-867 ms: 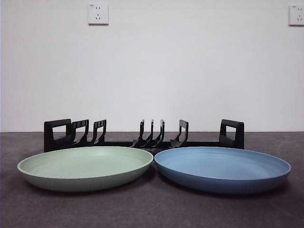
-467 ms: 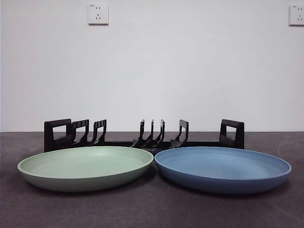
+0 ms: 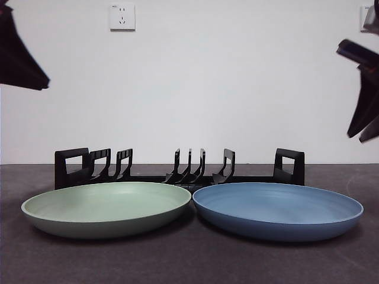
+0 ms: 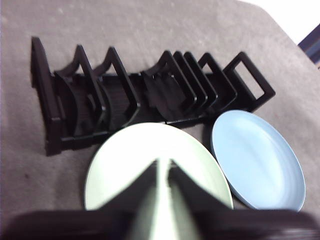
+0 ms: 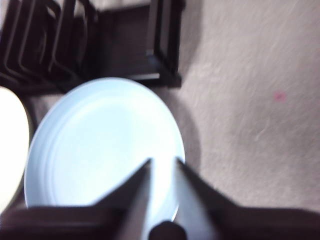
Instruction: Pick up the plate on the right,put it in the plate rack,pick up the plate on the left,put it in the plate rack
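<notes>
Two plates lie flat side by side on the dark table. The green plate [image 3: 106, 207] is on the left and the blue plate [image 3: 278, 207] on the right, their rims almost touching. Behind them stands the black plate rack [image 3: 60, 174], with nothing between its prongs. My left gripper [image 4: 164, 162] hovers above the green plate [image 4: 130, 160], jaws close together and holding nothing. My right gripper [image 5: 163, 161] hovers above the blue plate [image 5: 105, 135], jaws also close together and holding nothing. In the front view the left arm [image 3: 21, 59] shows at the top left corner and the right arm [image 3: 361, 100] at the right edge.
The rack [image 4: 172, 95] runs along the far side of both plates, and one looped end [image 5: 165, 45] stands just past the blue plate. Bare tabletop [image 5: 260, 125] lies to the right of the blue plate. A white wall with sockets [image 3: 122, 17] is behind.
Both arms have come into the front view, one at the top left corner and one at the right edge. The plates and the rack have not moved.
</notes>
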Available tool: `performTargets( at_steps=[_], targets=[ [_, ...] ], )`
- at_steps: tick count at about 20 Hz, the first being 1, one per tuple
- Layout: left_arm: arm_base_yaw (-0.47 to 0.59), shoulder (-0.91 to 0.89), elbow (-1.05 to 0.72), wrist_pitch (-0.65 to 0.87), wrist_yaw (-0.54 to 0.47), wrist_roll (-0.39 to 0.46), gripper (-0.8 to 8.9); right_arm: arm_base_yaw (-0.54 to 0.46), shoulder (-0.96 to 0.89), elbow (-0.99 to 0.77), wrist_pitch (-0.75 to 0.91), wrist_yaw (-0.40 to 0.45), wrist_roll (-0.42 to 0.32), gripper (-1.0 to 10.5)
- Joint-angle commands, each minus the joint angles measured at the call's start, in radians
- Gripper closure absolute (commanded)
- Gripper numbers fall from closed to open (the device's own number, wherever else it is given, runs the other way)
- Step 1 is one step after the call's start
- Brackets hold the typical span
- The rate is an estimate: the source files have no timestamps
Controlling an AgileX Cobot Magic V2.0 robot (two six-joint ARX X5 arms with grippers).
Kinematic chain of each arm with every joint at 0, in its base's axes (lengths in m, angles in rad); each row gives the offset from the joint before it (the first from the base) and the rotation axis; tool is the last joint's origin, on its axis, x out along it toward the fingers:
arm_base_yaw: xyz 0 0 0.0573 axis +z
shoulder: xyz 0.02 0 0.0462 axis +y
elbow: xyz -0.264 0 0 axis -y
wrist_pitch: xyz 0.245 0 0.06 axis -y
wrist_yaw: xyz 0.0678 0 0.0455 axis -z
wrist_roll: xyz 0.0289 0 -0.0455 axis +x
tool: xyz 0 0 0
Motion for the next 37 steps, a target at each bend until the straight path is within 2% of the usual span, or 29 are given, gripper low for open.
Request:
performTargets(
  at_steps=[1, 7, 15, 18, 23, 25, 28, 30, 33, 37],
  targets=[
    [-0.024, 0.005, 0.018, 0.0, -0.001, 0.019, 4.96, 0.0, 0.03, 0.005, 0.005, -0.002, -0.011, 7.2],
    [-0.132, 0.005, 0.081, 0.0, -0.01, 0.044, 4.97, 0.001, 0.167, 0.005, 0.029, -0.028, -0.029, 7.3],
    [-0.336, 0.014, 0.104, -0.016, -0.179, 0.071, 4.98, 0.003, 0.348, 0.005, 0.077, -0.029, -0.029, 7.4],
    [-0.391, 0.031, 0.104, -0.016, -0.214, 0.079, 4.98, 0.003, 0.365, 0.005, 0.076, -0.027, -0.029, 9.7],
    [-0.475, 0.063, 0.104, -0.034, -0.246, 0.116, 4.98, 0.003, 0.341, 0.006, 0.053, -0.025, -0.017, 9.6],
    [-0.524, 0.072, 0.104, -0.059, -0.277, 0.175, 4.98, 0.003, 0.301, 0.007, 0.034, -0.028, 0.002, 9.6],
    [-0.62, 0.083, 0.104, -0.091, -0.3, 0.31, 4.98, 0.003, 0.222, 0.013, -0.008, -0.029, 0.035, 9.6],
    [-0.692, 0.089, 0.104, -0.092, -0.357, 0.373, 4.98, 0.007, 0.188, 0.042, -0.071, -0.029, 0.035, 9.6],
    [-0.794, 0.1, 0.104, -0.091, -0.456, 0.474, 4.98, 0.04, 0.18, 0.119, -0.183, -0.036, 0.034, 9.6],
    [-0.928, 0.102, 0.104, -0.09, -0.655, 0.641, 4.98, 0.128, 0.181, 0.202, -0.234, -0.054, 0.035, 9.6]
  ],
)
